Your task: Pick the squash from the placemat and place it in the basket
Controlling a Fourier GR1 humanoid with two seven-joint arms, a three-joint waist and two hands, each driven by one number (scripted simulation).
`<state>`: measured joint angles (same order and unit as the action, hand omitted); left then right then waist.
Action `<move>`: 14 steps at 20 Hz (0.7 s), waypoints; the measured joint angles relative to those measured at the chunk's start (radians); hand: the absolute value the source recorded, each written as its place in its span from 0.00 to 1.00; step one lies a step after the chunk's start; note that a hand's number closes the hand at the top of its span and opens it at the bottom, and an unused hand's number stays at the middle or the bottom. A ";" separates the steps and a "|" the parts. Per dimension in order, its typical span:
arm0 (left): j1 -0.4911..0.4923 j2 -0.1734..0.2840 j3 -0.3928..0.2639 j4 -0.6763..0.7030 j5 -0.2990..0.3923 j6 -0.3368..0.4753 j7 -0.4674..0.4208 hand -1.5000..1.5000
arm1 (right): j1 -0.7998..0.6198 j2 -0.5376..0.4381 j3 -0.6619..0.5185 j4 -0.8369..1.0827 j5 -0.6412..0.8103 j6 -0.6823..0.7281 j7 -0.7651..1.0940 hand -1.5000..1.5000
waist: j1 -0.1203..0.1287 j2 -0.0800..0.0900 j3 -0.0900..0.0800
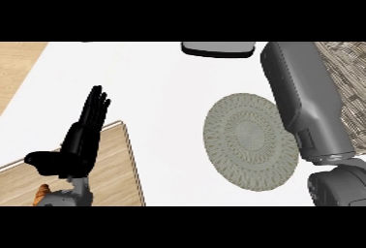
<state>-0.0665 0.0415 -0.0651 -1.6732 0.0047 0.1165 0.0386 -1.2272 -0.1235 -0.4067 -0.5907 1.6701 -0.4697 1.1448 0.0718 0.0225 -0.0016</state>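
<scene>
The round grey woven placemat [247, 140] lies on the white counter with nothing on it. No squash shows anywhere in the head view. The woven basket [349, 77] sits at the right edge, mostly hidden behind my right forearm [307, 101]. That forearm runs from the lower right up to the picture's top, and its hand is cut off there. My left hand [75, 145] rests open at the left, fingers straight and pointing up, holding nothing.
A wooden board [114, 169] lies at the lower left under my left hand. A small orange-brown item [41, 194] peeks out beside the left wrist. A dark flat object [218, 48] sits at the top middle. Wood floor shows beyond the counter's left edge.
</scene>
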 measured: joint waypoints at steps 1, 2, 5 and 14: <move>0.010 0.006 0.009 0.003 0.007 -0.007 -0.010 0.50 | -0.006 -0.005 -0.007 0.014 0.014 0.004 0.008 1.00 | -0.004 -0.001 0.000; 0.011 0.010 0.014 0.004 0.009 -0.008 -0.012 0.50 | -0.004 -0.010 -0.014 0.027 0.025 0.004 0.011 1.00 | -0.009 -0.003 0.000; 0.015 0.014 0.026 0.007 0.015 -0.011 -0.014 0.50 | -0.001 -0.024 -0.036 0.055 0.048 -0.010 0.012 1.00 | -0.020 -0.005 0.001; 0.033 0.020 0.046 0.001 0.023 -0.010 -0.019 0.50 | 0.048 -0.070 -0.104 0.073 0.061 -0.071 -0.025 1.00 | -0.044 -0.013 0.001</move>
<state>-0.0335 0.0615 -0.0192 -1.6719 0.0280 0.1068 0.0198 -1.1791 -0.1938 -0.5103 -0.5181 1.7309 -0.5404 1.1197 0.0280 0.0092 -0.0002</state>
